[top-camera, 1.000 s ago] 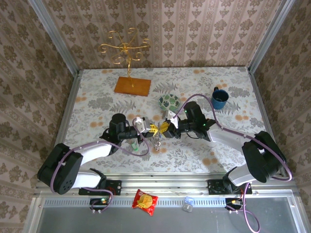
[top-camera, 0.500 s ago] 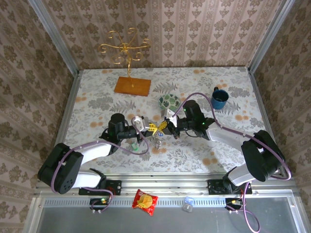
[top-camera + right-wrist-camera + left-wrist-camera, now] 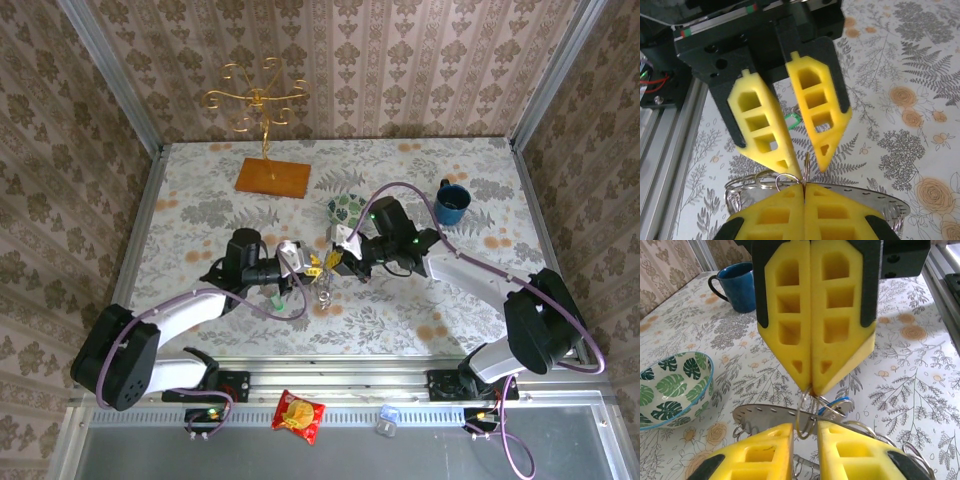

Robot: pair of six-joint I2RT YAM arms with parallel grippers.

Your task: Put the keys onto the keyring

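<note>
My right gripper (image 3: 804,186) (image 3: 812,390) (image 3: 338,262) is shut on the keyring (image 3: 806,165) (image 3: 799,415), a thin wire ring held above the table. My left gripper (image 3: 805,427) (image 3: 810,169) (image 3: 308,264) faces it tip to tip. Its jaws stand slightly open on either side of the ring. A flat metal plate (image 3: 765,416) (image 3: 880,200) with a row of holes and more wire rings hangs at the ring. A blue key head (image 3: 840,402) shows behind the plate. The green key (image 3: 793,120) (image 3: 278,300) lies on the table below my left gripper.
A leaf-patterned bowl (image 3: 670,385) (image 3: 348,210) sits just behind the grippers. A blue mug (image 3: 740,285) (image 3: 452,203) stands at the back right. A gold wire stand (image 3: 262,105) on a wooden base (image 3: 273,178) is at the back left. A red-and-yellow snack packet (image 3: 298,415) lies on the front rail.
My right gripper has shut on the ring. My left gripper, shut a second ago, has parted its jaws. Both grippers have hardly shifted.
</note>
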